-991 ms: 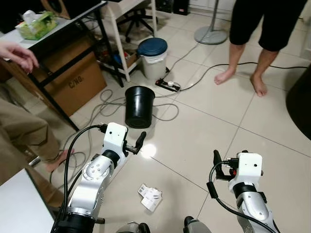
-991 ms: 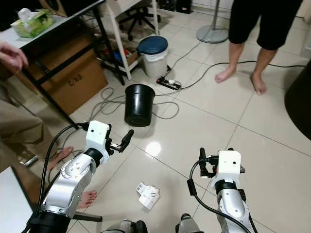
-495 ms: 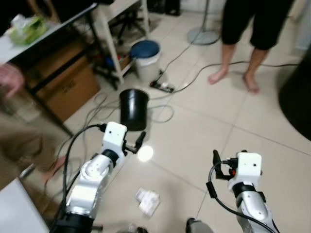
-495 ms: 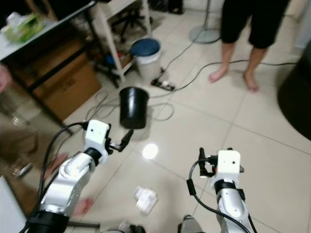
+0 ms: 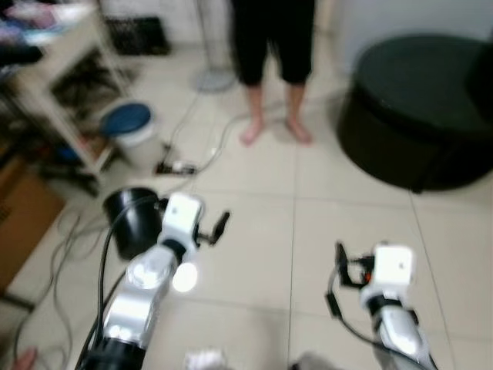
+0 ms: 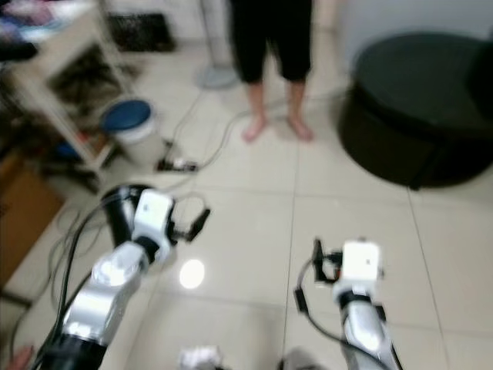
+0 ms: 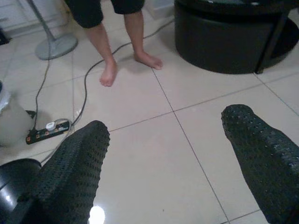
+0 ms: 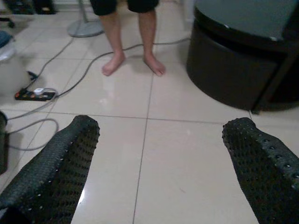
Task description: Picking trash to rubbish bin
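The pictures from my head are blurred. A crumpled white piece of trash (image 5: 204,358) lies on the tiled floor at the bottom edge, between my two arms. A black bucket-shaped rubbish bin (image 5: 129,220) stands on the floor just left of my left arm; its rim also shows in the left wrist view as the bin (image 7: 14,170). My left gripper (image 7: 166,126) is raised above the floor, open and holding nothing. My right gripper (image 8: 162,127) is held out at the right, also open with nothing between its fingers.
A person's bare legs (image 5: 273,69) stand ahead. A big round black ottoman (image 5: 420,108) fills the right. A white bin with a blue lid (image 5: 129,127), a power strip (image 5: 176,166) with cables, a fan base (image 5: 216,77) and a desk lie to the left.
The whole picture has swung: my whole body has turned right. The bin and trash now sit further left and lower in view. Both grippers stay open as before.
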Available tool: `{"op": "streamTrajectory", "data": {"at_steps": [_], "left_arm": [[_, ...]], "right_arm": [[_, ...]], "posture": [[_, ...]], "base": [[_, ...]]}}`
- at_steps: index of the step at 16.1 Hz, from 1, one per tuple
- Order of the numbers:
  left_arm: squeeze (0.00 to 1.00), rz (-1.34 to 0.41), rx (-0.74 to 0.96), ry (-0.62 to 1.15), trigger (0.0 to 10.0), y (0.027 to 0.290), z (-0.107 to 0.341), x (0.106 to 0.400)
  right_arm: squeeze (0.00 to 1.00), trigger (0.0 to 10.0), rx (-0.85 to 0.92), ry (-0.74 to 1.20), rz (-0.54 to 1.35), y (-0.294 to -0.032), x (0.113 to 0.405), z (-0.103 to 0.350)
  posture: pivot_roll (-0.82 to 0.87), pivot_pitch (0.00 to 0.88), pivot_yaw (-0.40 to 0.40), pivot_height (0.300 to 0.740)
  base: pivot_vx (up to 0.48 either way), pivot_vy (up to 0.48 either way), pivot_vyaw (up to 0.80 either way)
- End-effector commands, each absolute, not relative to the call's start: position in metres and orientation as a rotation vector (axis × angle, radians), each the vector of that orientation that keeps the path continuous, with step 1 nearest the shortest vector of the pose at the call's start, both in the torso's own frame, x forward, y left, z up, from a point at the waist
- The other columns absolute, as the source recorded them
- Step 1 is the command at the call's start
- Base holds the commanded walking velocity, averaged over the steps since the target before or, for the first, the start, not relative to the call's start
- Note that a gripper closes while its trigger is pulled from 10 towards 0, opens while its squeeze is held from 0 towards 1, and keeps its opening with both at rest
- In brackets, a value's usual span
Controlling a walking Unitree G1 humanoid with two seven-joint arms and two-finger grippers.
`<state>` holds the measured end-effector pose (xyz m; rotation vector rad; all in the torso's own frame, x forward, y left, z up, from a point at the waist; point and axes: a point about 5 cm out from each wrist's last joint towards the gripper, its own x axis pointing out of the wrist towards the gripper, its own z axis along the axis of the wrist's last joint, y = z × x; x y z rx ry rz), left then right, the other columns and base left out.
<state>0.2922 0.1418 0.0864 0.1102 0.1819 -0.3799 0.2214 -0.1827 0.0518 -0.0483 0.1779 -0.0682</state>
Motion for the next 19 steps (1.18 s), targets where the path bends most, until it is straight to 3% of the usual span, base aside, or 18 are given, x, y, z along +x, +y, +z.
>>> {"op": "streamTrajectory", "data": {"at_steps": [1,19], "left_arm": [[0.00,-0.389,0.107,0.179,10.0,0.1394,0.0877,0.2927],[0.00,-0.383,0.114,0.207,10.0,0.1406,0.0809,0.2925]], "right_arm": [[0.00,10.0,-0.057,0.179,-0.079,-0.1873,0.2211,0.0524],[0.00,10.0,-0.055,0.176,-0.078,-0.1881,0.2201,0.0533]], "posture": [[-0.14,0.138,0.135,0.740],[-0.14,0.146,0.130,0.740]], "base": [[0.360,0.000,-0.80],[0.295,0.000,-0.80]]}}
